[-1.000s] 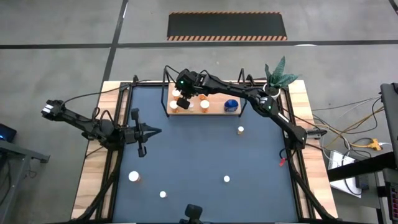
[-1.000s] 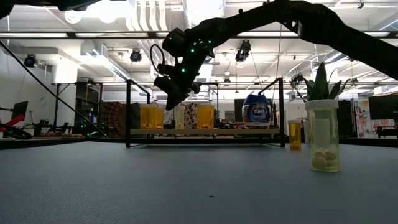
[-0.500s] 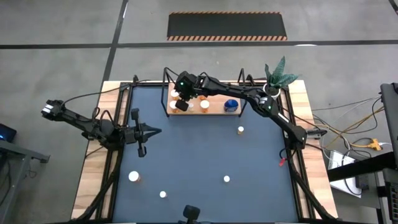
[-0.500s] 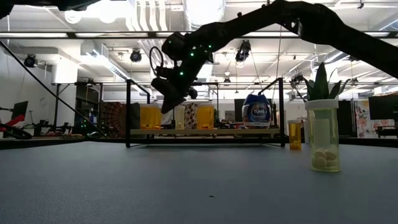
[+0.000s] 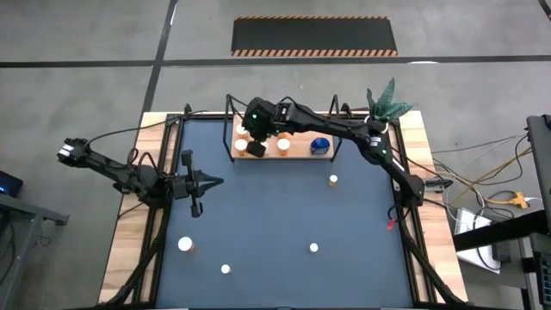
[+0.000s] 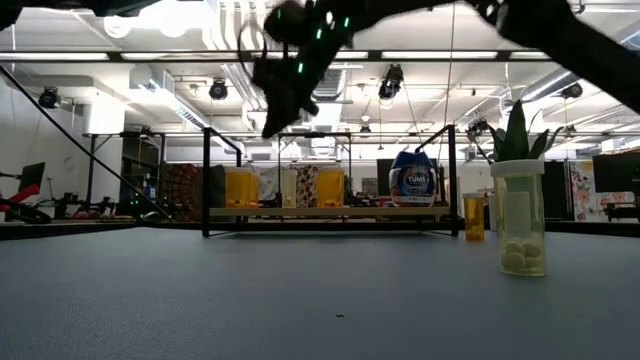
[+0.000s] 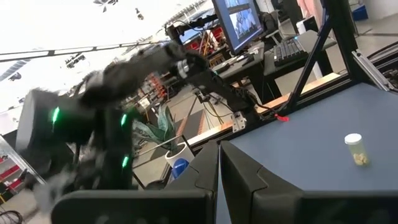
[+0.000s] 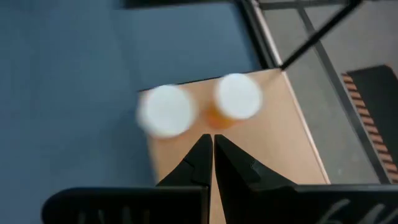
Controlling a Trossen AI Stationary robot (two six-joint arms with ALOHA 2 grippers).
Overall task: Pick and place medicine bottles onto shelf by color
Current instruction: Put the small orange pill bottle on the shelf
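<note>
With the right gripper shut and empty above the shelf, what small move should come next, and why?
Probably swing the right gripper off the shelf toward the loose bottle on the mat. It holds nothing, and that bottle stands nearest.

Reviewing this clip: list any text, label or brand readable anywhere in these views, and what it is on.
"TUMS": on the blue bottle standing on the shelf, low view.
Orange bottles' labels: too small to read.
Monitor behind the table, left wrist view: contents too blurred to read.
</note>
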